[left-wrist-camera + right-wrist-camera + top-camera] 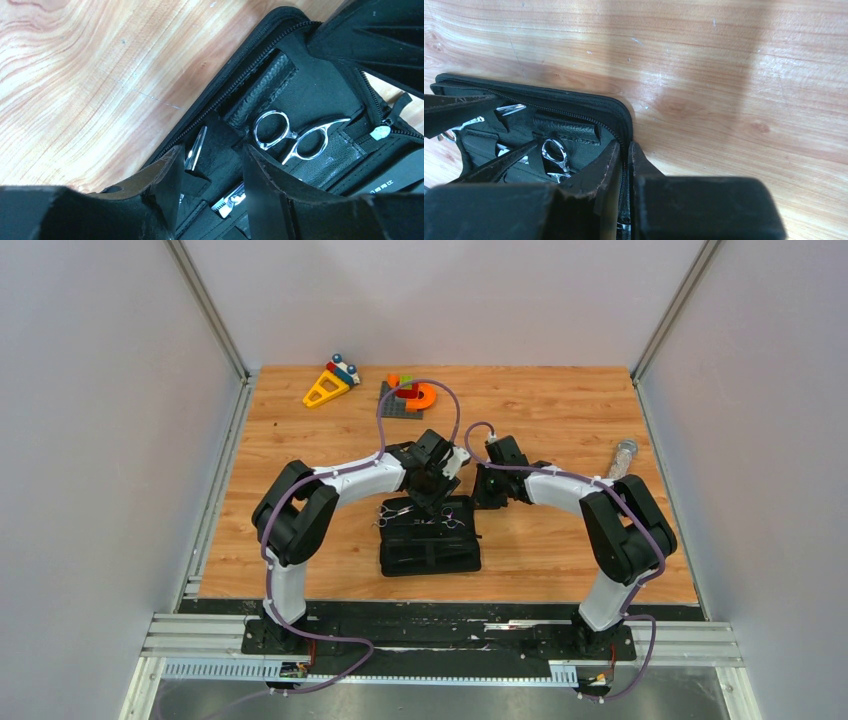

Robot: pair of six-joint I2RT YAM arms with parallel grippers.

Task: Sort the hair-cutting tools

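Slim silver ring-handled scissors (pixel 452 521) at 1 o'clock of open black fabric zip case (pixel 430 558), mid wooden tabletop (pixel 300 420). Second silver scissors (pixel 392 511) at case's 10 o'clock. Left fingers (pixel 165 185) partly apart above case, empty. Right fingers (pixel 596 177) closed at case's 2 o'clock rim.

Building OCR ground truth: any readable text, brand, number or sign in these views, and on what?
Nothing can be read.
White print on the black case, at the lower right of the left wrist view: too small and blurred to read.
Pale zipper tag: no legible marking.
Scissors: no engraving visible.
Top and right wrist views: no text.
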